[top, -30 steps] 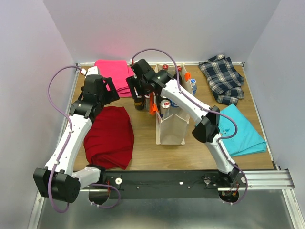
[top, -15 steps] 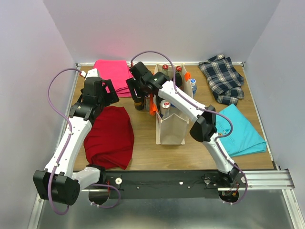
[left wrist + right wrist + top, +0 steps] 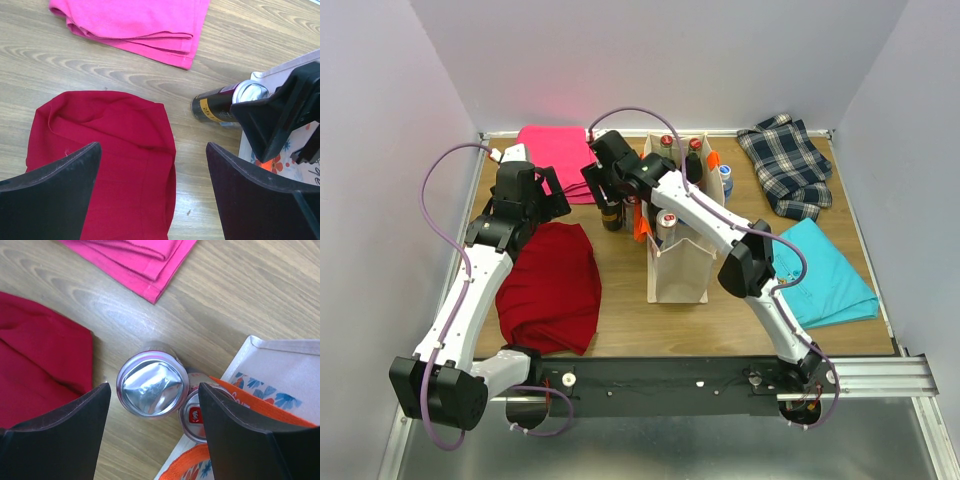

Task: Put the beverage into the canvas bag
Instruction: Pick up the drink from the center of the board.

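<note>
The beverage (image 3: 150, 384) is a dark can with a silver foil top, standing on the wood just left of the canvas bag (image 3: 680, 270). It also shows in the top view (image 3: 611, 213) and the left wrist view (image 3: 220, 102). My right gripper (image 3: 154, 390) hovers open straight above it, one finger on each side, touching nothing. A second can with a red tab (image 3: 195, 412) stands against the bag's orange strap (image 3: 250, 410). The bag holds several bottles and cans (image 3: 666, 222). My left gripper (image 3: 153, 150) hangs open and empty over the edge of the red cloth (image 3: 100, 150).
A pink cloth (image 3: 555, 150) lies at the back left and a red cloth (image 3: 552, 285) at the front left. A plaid cloth (image 3: 785, 165) and a teal cloth (image 3: 825, 275) lie to the right of the bag. Walls close in three sides.
My right gripper has crept a little left and away over the can. The left arm has barely moved.
</note>
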